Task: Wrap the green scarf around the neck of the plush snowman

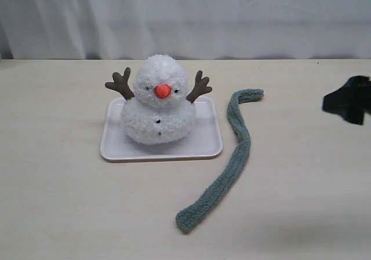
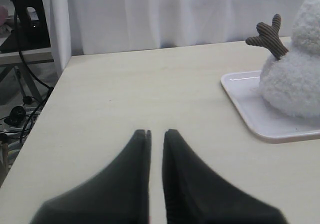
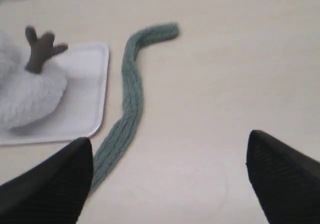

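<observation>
— Where is the green scarf (image 1: 235, 155) lying?

— Loose on the table (image 1: 58, 202), in a long wavy line just to the right of the white tray (image 1: 206, 147), as the exterior view has it. Its far end hooks off to the right, and its near end lies well forward of the tray. Neither gripper touches it.

— And the plush snowman (image 1: 157, 106)?

— Upright on the tray, orange nose (image 1: 163, 90) facing us, brown stick arms (image 1: 120, 83) raised on both sides. The snowman's neck (image 1: 145, 101) is bare white fluff.

— Can you make out the right gripper (image 3: 169, 140)?

— In the exterior view it is only a dark blur at the right edge, well apart from the scarf. Its own wrist view settles it: the two black fingers stand wide apart with bare table between them, and the scarf's near part runs behind one of them.

— The left gripper (image 2: 157, 132)?

— The exterior view doesn't catch it. The left wrist view does: the jaws are drawn almost together, just a thin slit, holding nothing, over bare table and well short of the tray. That view gets one stick arm and part of the snowman's side, but no scarf. It also takes in the table's edge and some cables (image 2: 30, 69) beyond it, which neither other view shows.
</observation>
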`<state>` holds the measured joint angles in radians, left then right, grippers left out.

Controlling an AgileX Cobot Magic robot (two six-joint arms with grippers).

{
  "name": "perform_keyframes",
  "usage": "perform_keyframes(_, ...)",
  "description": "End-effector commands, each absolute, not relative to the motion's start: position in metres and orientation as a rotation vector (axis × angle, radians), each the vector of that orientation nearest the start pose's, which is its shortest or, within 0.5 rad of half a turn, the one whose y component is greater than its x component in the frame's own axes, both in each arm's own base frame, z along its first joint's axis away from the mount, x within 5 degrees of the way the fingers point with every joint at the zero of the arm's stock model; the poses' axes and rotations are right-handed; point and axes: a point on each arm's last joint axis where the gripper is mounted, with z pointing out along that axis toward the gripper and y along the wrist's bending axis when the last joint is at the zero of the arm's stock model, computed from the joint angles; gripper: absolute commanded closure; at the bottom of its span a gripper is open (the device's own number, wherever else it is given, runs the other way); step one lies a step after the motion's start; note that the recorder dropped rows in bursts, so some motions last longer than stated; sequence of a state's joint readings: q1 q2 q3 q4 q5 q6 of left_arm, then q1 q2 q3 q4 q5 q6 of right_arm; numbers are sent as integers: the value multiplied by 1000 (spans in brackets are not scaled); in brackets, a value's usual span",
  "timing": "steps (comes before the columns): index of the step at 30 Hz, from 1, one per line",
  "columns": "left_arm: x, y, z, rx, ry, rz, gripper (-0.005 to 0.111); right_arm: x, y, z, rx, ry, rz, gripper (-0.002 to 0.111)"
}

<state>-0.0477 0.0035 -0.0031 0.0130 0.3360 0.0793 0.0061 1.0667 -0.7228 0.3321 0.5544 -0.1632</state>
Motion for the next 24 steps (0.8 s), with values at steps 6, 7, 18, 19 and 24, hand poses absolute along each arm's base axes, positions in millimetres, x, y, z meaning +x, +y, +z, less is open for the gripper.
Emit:
perform_keyframes(6, 54, -2, 184, 121, 1804, 38, 96, 272, 41, 200, -121, 2508, 595, 30)
perform_keyframes(7, 54, -2, 184, 121, 1804, 38, 96, 277, 44, 194, -136, 2515, 603, 30)
perform_keyframes(18, 54, -2, 184, 121, 1804, 38, 96, 334, 102, 145, -129, 2520, 402, 30)
perform_keyframes(19, 54, -2, 184, 121, 1804, 38, 96, 338, 106, 142, -114, 2520, 398, 31)
perform_keyframes(24, 54, -2, 184, 121, 1804, 38, 96, 348, 108, 129, -98, 2500, 308, 41)
